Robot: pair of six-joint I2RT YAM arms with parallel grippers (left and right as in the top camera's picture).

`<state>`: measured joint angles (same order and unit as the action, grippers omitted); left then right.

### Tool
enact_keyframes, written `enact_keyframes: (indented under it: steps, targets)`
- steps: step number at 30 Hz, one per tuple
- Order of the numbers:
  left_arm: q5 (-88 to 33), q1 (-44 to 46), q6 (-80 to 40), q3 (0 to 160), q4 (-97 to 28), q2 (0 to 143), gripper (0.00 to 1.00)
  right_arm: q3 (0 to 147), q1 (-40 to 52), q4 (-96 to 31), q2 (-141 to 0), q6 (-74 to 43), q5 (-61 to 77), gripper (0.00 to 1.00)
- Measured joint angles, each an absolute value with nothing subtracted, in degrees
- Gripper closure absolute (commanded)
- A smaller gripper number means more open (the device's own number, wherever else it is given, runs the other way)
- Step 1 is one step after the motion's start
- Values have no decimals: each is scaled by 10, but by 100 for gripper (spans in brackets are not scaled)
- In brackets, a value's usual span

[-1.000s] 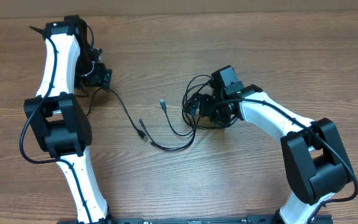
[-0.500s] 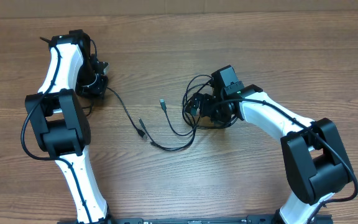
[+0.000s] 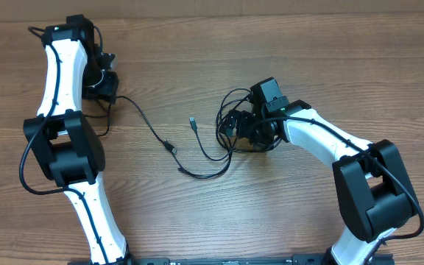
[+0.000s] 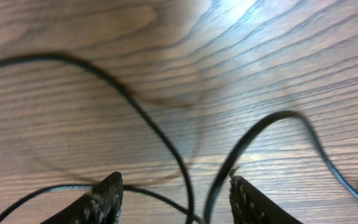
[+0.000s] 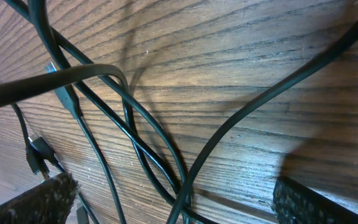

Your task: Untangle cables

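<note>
On the brown wood-grain table (image 3: pixel 197 44), a white-and-black left arm (image 3: pixel 61 73) and right arm (image 3: pixel 322 136) work at thin black cables (image 3: pixel 227 136).
The right gripper (image 5: pixel 182 199) hangs over the knotted clump right of centre, fingers spread wide around crossed strands, gripping none. The left gripper (image 4: pixel 176 199), far left, has its fingers parted, with one long cord (image 3: pixel 142 121) looping between them unpinched. The cord's plug (image 3: pixel 169 147) lies mid-table. The step seems to be drawing this strand clear. Next, the left fingers must close on it.

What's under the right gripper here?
Beneath the open right gripper, several black cables cross on the wood table, with a plug at left. Overhead, the gripper covers this part of the tangle; where each strand ends is hidden.
</note>
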<state>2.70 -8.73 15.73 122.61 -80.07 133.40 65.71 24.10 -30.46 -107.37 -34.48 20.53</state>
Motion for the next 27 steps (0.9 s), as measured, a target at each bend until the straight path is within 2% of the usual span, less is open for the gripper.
enact_keyframes:
  steps: [9, 13, 20, 27]
  targets:
    - [63, -91, 130, 1183, -804, 1334, 38, 657, 241, -305, -1074, -345, 205, 0]
    - [67, -91, 123, 1151, -802, 1334, 51, 657, 241, -305, -1074, -345, 205, 0]
    - [68, -91, 119, 1137, -788, 1334, 82, 657, 241, -305, -1074, -345, 205, 0]
    - [69, -91, 108, 1137, -768, 1334, 93, 657, 241, -304, -1074, -345, 206, 0]
